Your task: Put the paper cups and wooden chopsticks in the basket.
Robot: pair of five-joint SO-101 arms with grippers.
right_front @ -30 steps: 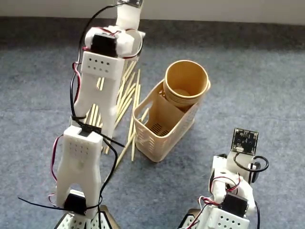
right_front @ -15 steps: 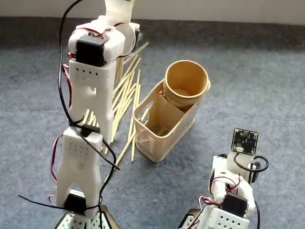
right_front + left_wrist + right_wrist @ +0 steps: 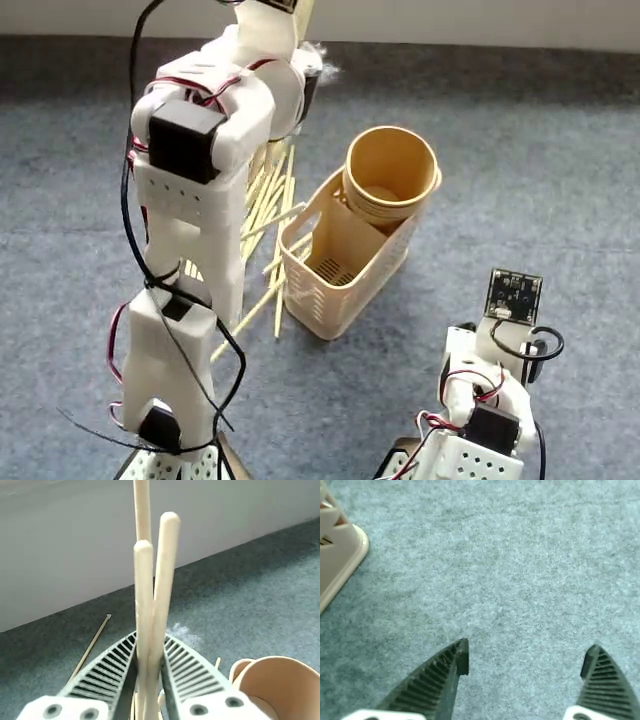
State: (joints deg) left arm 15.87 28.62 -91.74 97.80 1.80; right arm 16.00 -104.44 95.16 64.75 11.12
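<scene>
My left gripper [image 3: 149,642] is shut on a bundle of wooden chopsticks [image 3: 150,580] that stick up between its jaws. In the high view this gripper [image 3: 303,70] hangs raised at the back, left of the basket [image 3: 340,285]. Stacked paper cups [image 3: 390,175] stand in the basket's far end, and a cup rim [image 3: 272,685] shows in the left wrist view. Several loose chopsticks [image 3: 262,205] lie on the carpet left of the basket, some leaning on its rim. My right gripper [image 3: 525,660] stands open over bare carpet, with the basket corner [image 3: 340,555] off to one side.
Grey carpet covers the whole floor, and a pale wall runs along the back. One stray chopstick [image 3: 92,645] lies near the wall. The right arm [image 3: 490,400] sits folded at the front right, with free carpet around it.
The left arm has risen and swung toward the basket with the chopstick bundle. Loose chopsticks on the carpet have shifted, some now against the basket. The right arm has not moved.
</scene>
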